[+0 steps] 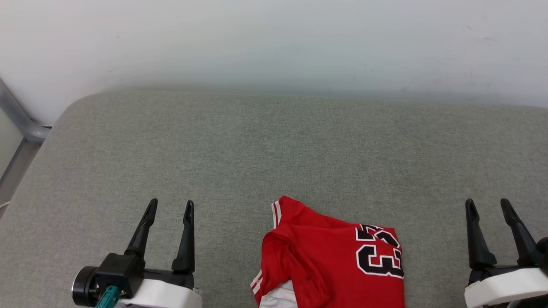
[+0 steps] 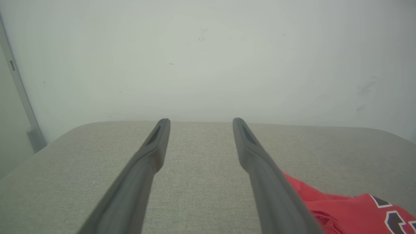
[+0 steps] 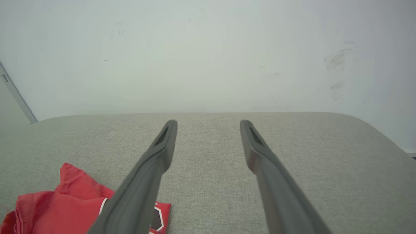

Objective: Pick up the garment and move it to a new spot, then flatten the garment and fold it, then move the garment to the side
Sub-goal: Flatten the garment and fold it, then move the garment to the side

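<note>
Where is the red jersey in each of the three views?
Head view: garment bottom centre, cut by the lower edge.
Left wrist view: garment lower right corner.
Right wrist view: garment lower left corner.
Shared landmark: grey padded surface meeting pale wall.

Grey-green cushion (image 1: 274, 154) against white wall (image 1: 274, 38)

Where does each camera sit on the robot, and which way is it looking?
Head view: on the robot's head, looking forward and down at the grey cushion and red shirt; the open left hand shows lower left, the open right hand lower right.
Left wrist view: on the left wrist, looking along that hand's two fingers toward the white wall; shirt at lower right.
Right wrist view: on the right wrist, looking along its two fingers toward the wall; shirt at lower left.
Shared: all three see the shirt and cushion.
</note>
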